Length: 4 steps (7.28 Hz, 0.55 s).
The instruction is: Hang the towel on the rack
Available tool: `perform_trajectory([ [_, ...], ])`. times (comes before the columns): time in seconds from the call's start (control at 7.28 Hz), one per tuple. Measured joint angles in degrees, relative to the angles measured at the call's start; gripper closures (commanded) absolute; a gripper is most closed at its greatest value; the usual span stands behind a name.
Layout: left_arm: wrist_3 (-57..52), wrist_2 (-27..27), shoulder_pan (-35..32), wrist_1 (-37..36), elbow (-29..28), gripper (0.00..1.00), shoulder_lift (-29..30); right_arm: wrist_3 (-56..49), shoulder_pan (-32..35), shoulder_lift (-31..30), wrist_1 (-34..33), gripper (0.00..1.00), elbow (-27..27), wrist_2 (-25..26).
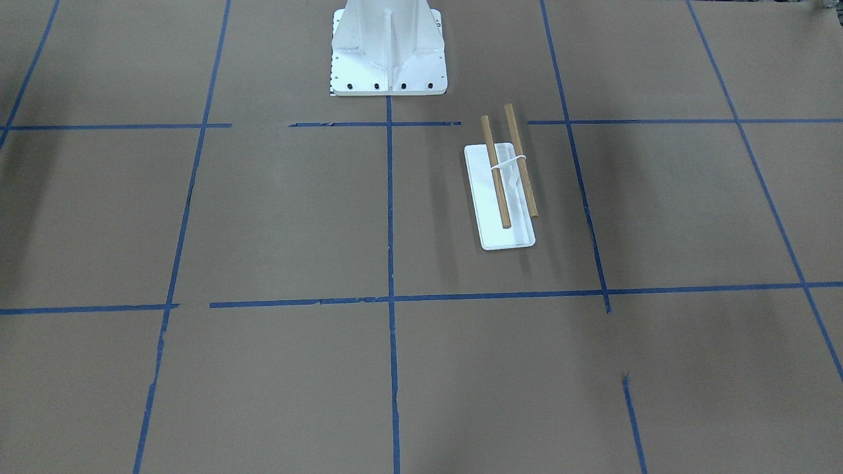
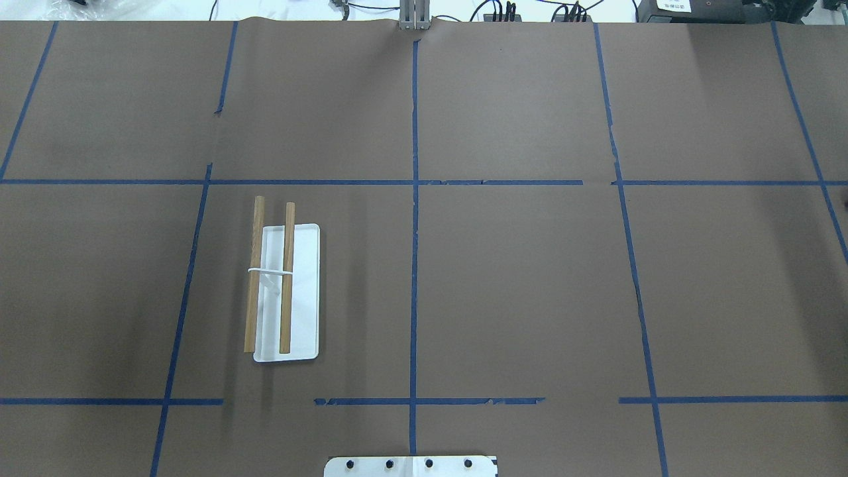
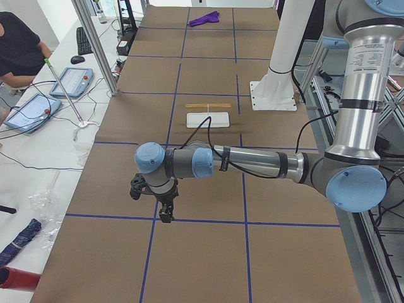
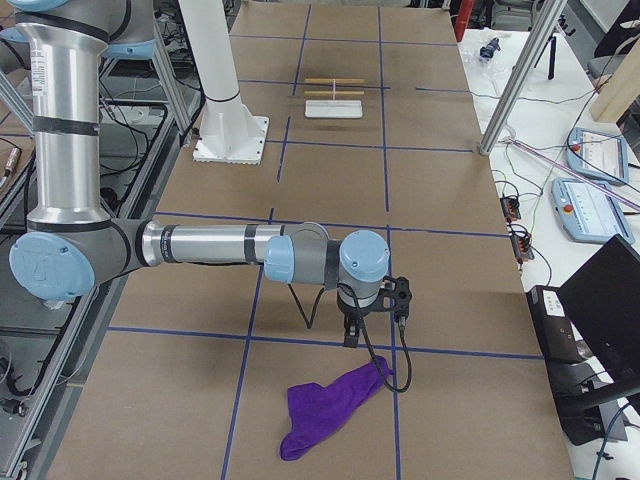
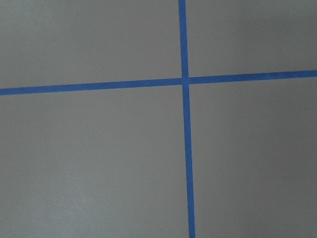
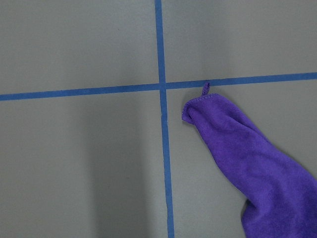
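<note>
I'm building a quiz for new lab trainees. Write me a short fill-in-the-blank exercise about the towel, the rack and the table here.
1. The towel is ___ in colour.
2. The rack has ___ wooden rods.
3. The lines taped on the table are ___.
4. The towel lies close to the pincer of the ___ arm.

Missing words: purple; two; blue; right.

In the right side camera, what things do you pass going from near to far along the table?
First the purple towel → right gripper → white pedestal → rack.
</note>
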<state>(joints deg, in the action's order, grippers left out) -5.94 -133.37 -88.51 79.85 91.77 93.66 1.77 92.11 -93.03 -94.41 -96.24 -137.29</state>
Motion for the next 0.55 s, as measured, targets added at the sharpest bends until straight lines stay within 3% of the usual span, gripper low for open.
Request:
perform_trajectory([
  [0.55, 0.4, -0.5, -0.1, 1.0, 5.0, 0.0, 3.5, 0.7, -0.1, 0.5, 3.2, 0.0, -0.5, -0.2],
])
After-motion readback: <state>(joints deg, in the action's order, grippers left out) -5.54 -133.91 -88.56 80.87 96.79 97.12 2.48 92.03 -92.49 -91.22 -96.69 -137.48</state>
